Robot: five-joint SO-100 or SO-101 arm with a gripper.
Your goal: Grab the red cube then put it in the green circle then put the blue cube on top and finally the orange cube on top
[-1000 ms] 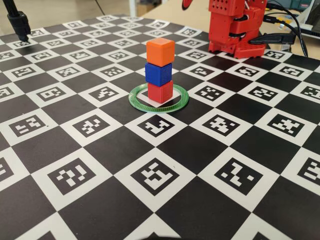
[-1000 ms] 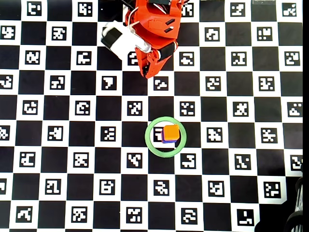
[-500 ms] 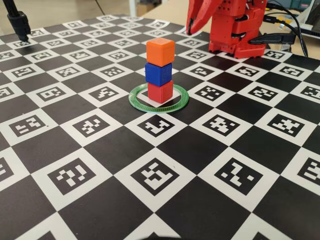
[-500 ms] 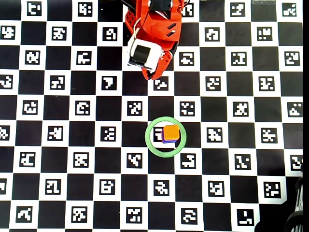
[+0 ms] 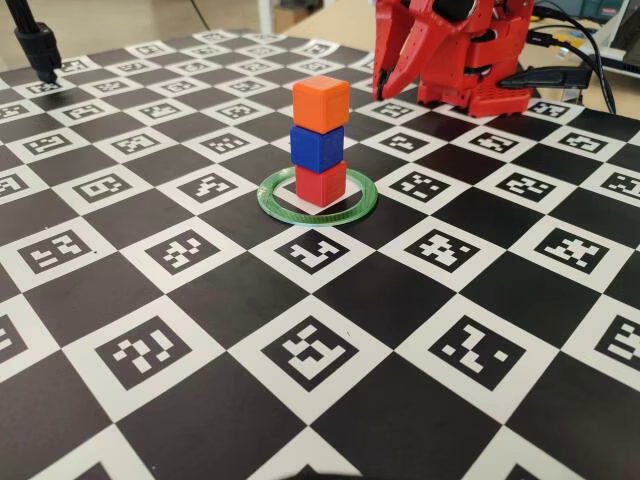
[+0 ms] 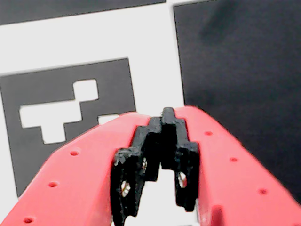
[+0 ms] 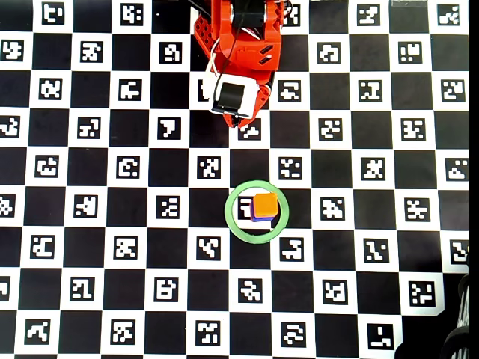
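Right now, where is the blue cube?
In the fixed view the blue cube sits mid-stack, between the orange cube above and the red cube below, inside the green circle.

A robotics lab or workshop is suggested: the table (image 5: 520,300) is covered in a checkerboard of fiducial markers, and cables (image 5: 575,45) are seen behind it.

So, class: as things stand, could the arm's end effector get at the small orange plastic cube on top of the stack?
Probably yes. The small orange plastic cube sits uncovered atop the stack, and only bare checkered board lies between it and the end effector, which looks shut and empty.
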